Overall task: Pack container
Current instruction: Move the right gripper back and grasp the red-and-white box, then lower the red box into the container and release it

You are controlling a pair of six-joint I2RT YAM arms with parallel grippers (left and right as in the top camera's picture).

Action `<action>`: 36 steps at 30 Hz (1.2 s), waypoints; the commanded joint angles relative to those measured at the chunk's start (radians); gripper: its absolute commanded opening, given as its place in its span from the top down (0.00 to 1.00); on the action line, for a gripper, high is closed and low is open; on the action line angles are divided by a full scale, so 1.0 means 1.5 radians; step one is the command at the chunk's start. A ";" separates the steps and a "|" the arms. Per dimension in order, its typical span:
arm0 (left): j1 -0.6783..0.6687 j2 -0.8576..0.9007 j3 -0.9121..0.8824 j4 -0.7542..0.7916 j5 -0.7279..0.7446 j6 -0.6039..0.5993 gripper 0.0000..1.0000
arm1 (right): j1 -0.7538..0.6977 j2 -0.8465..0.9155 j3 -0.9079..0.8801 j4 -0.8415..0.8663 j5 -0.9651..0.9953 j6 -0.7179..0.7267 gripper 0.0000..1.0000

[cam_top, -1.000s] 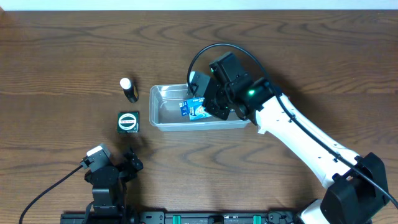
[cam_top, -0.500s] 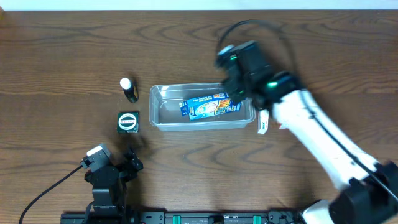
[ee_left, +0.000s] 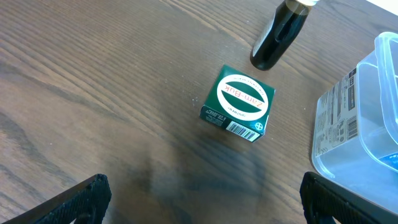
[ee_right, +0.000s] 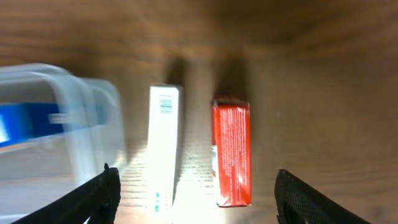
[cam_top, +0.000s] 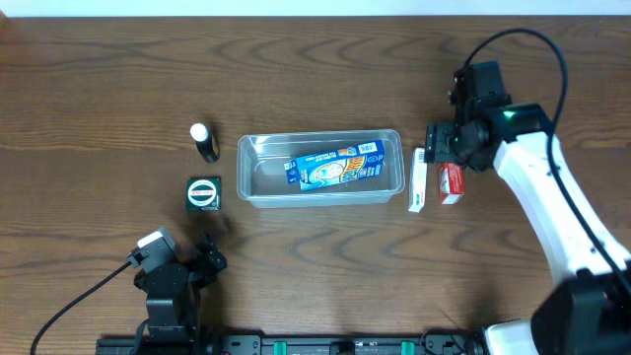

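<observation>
The brown wooden surface (cam_top: 99,79) carried everything in view. The container (cam_top: 244,170) was set near its middle, open at the top. Two blue boxes were seen lying inside it, so the packing was judged to be begun but far from finished.

The right arm (cam_top: 552,197) was stretched out to the right of the container. Its jaws were spread wide and held nothing. They were poised above a white box (ee_right: 165,146) and a red box (ee_right: 231,152). These two were laid side by side on the surface, just outside the container's right end, close together but not touching. One of them was judged to be the likely next pick.

The left arm (cam_top: 168,286) was kept low at the near edge. Its jaws were likewise wide open and empty, and were pointed toward a green box (ee_left: 238,104) and a dark bottle (ee_left: 281,34) with a white cap, both left of the container.

Four things were therefore counted as unpacked: the white box, the red box, the green box and the bottle. No lid was seen anywhere.
</observation>
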 commanded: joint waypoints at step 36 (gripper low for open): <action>0.004 -0.005 -0.008 0.002 -0.003 -0.001 0.02 | -0.057 -0.031 -0.104 0.094 -0.024 -0.033 0.82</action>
